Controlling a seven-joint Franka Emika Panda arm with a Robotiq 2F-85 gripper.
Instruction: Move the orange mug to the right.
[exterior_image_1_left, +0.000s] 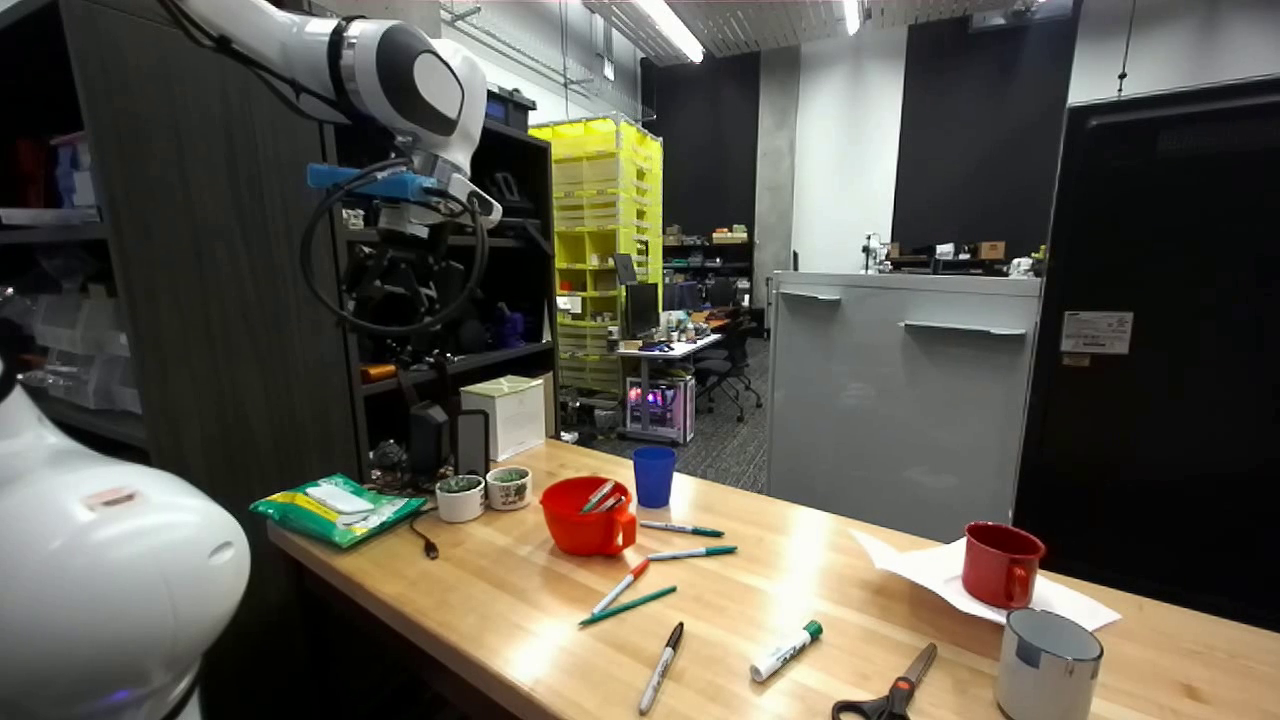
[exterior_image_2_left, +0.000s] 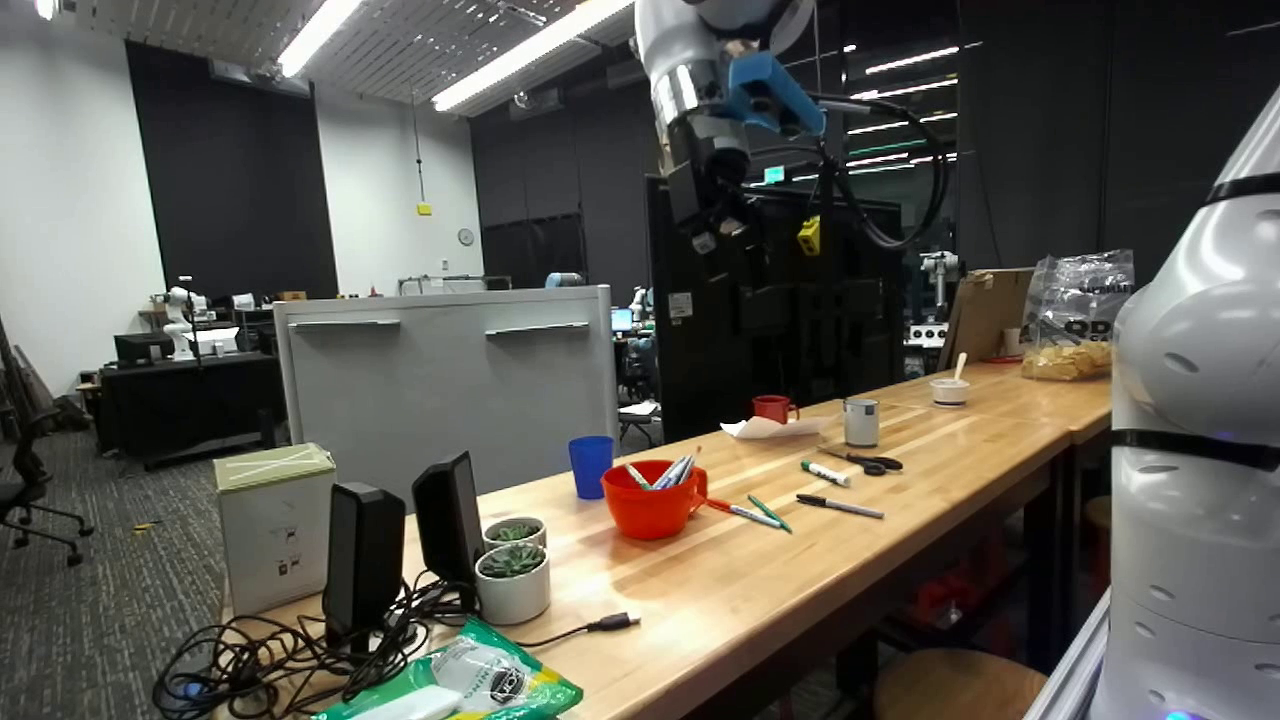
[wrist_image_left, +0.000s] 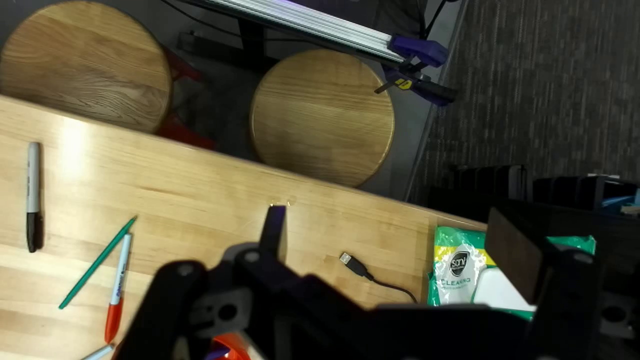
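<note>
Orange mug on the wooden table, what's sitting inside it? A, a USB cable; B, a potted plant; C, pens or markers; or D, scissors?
C, since the orange mug has a few slim pens or markers leaning in its mouth, seen in both exterior views.

A robot arm (exterior_image_1_left: 430, 80), yellow storage rack (exterior_image_1_left: 597, 250) and workbench (exterior_image_1_left: 730, 600) suggest a lab.

The raised arm (exterior_image_1_left: 408, 82) holds its fingers (wrist_image_left: 514, 256) wide apart.
</note>
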